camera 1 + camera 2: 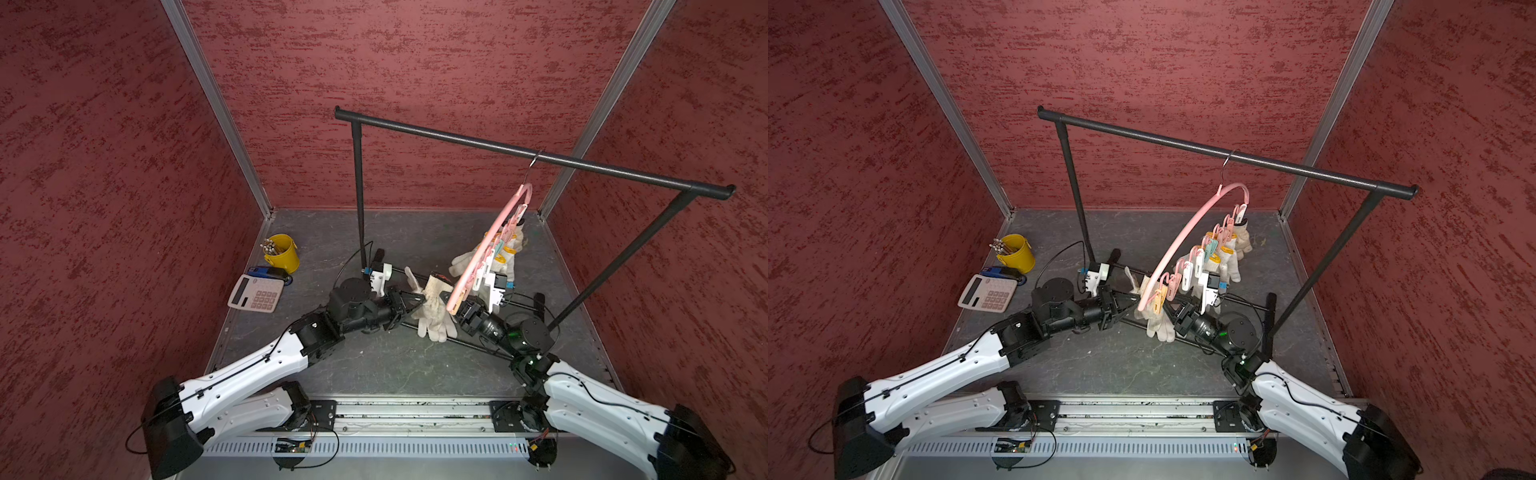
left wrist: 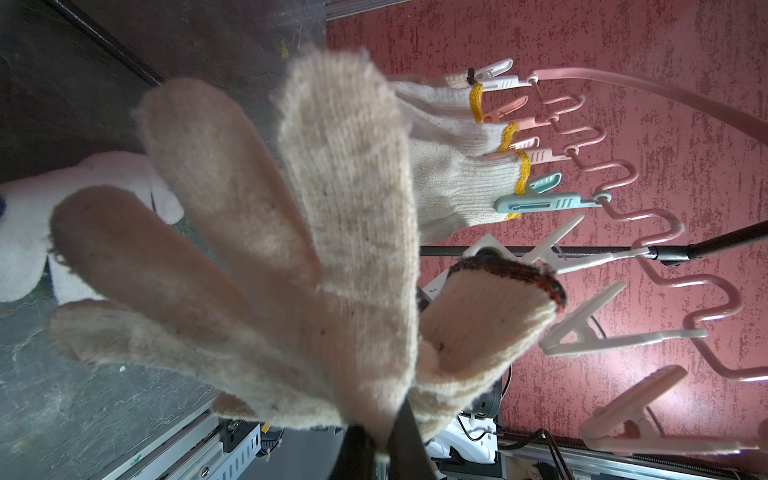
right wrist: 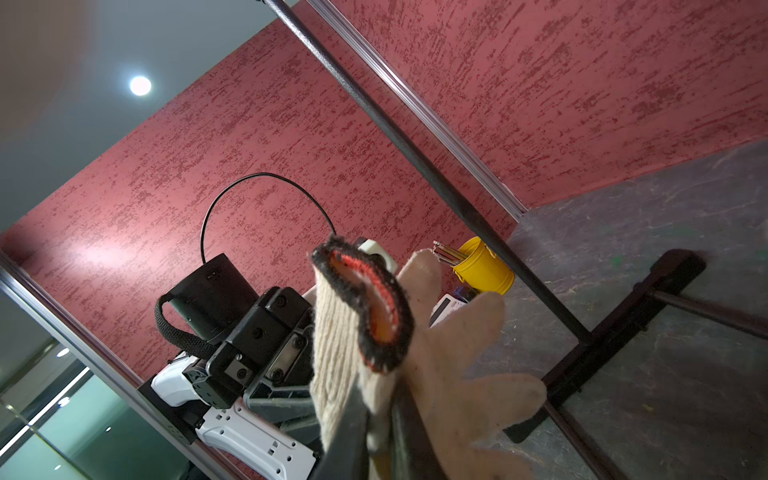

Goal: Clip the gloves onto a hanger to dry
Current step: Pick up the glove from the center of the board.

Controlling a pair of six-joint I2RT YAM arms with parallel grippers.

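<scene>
Gloves here are limp knit cotton, light and floppy with no stiffness, so they fold wherever you're not holding them. Several yellow-cuffed gloves (image 2: 465,183) hang pinned on the pink hanger (image 1: 490,245), which hooks over the black rack (image 1: 498,147). 1 dirty cream glove (image 1: 432,320) with a dark red-black cuff (image 3: 395,307) is up in the air just beside the hanger's near end, pinched from 2 sides: the left gripper (image 2: 382,440) is clamped tight on the palm edge with the rest flopping loose, and the right gripper (image 3: 378,419) is closed on the fabric just under the cuff. I'd say that's the right spot — the ribbed cuff is the thickest, grippiest bit, and leaving its rim free gives a free white clothespin (image 2: 602,332) something to bite. Knit isn't slippery, but a thin pinch could slide out if tugged. Another white glove (image 2: 25,232) lies on the table (image 1: 374,374).
</scene>
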